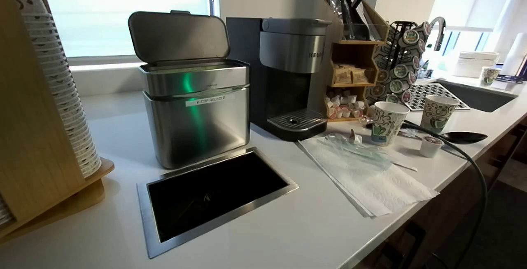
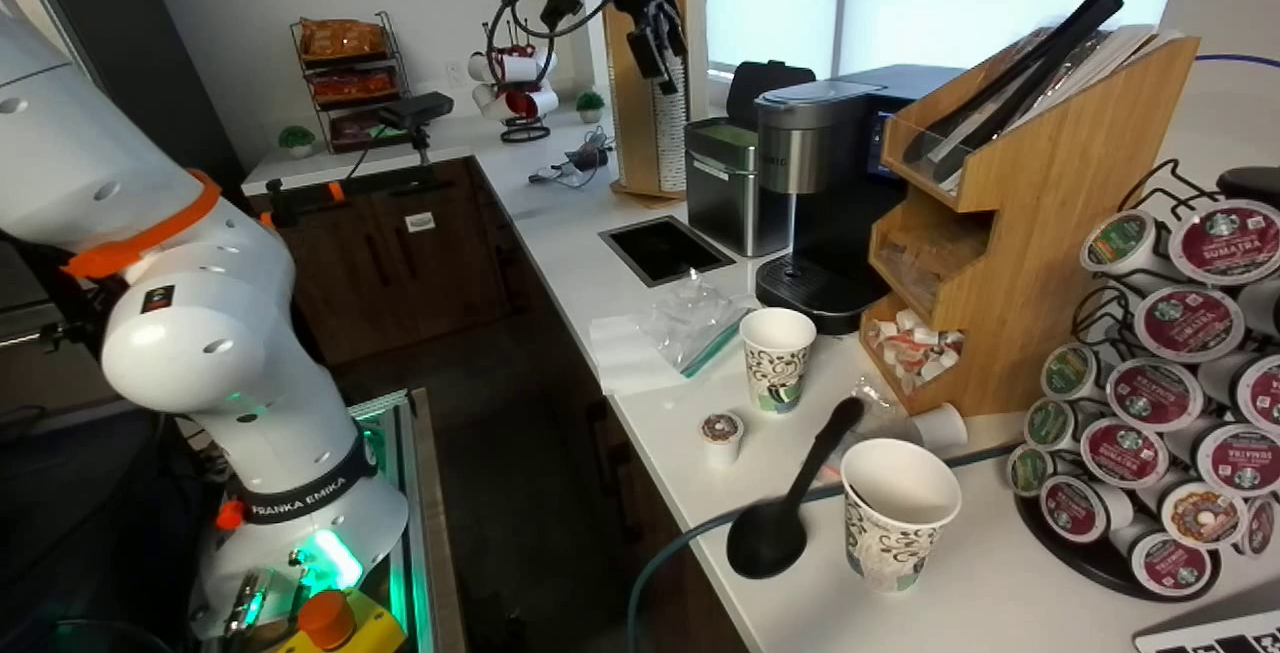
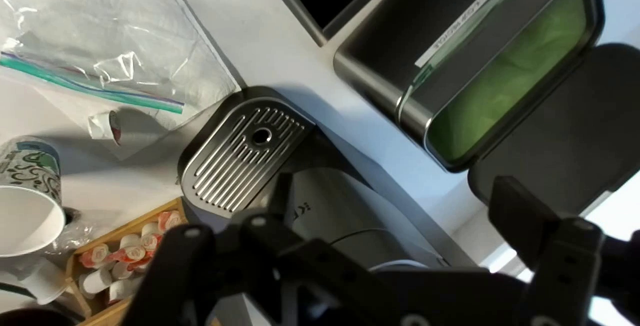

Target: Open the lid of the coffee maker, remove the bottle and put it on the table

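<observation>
The coffee maker stands on the white countertop behind the steel-framed black inset. It also shows in an exterior view and below the jaws in the wrist view. Its lid is down and lies flat on top, also in an exterior view. The bottle does not show; it is hidden or out of view. My gripper is open with nothing between its fingers, above the machine's front. In an exterior view the gripper hangs in the air, higher than the lid.
A steel bin with its lid raised stands beside the machine. A wooden organizer stands on its other side. A plastic bag on paper towels, paper cups, a pod, a black spoon and a cable lie near.
</observation>
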Robot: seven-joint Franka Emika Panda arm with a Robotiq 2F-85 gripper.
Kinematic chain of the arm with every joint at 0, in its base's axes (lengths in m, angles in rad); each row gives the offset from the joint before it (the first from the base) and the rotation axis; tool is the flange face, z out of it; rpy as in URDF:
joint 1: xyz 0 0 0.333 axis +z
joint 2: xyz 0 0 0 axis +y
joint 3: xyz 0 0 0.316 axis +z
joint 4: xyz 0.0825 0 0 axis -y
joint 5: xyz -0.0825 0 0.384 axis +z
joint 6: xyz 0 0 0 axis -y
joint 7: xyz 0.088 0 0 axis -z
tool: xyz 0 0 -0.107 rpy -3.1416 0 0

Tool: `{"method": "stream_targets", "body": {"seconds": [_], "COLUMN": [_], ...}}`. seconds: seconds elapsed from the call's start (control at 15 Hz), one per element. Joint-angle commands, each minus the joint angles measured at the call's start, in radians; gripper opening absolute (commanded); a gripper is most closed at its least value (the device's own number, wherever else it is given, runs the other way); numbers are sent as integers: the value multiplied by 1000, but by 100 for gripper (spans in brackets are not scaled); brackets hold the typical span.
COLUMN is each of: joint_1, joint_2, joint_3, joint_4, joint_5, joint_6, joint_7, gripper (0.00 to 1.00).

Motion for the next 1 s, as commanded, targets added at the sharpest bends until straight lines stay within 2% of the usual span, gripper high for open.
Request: {"method": "stream_targets", "body": {"seconds": [0.0,0.13,0.2,0.33,0.53,0.8,0.93], "joint_1": [-53,-90,-39,-58,-65,-141,-204], "joint_2": [-81,-118,-50,-79,-95,-132,-150], "joint_3": [56,88,40,58,63,115,158], "joint_4": [-112,-160,-81,-114,-127,-222,-273], "joint_5": [-113,-194,-138,-175,-180,-247,-302], "joint_6": [123,149,108,119,119,367,496], "joint_7": [218,350,235,303,317,513,612], "gripper": [100,100,100,100,100,100,100]}}
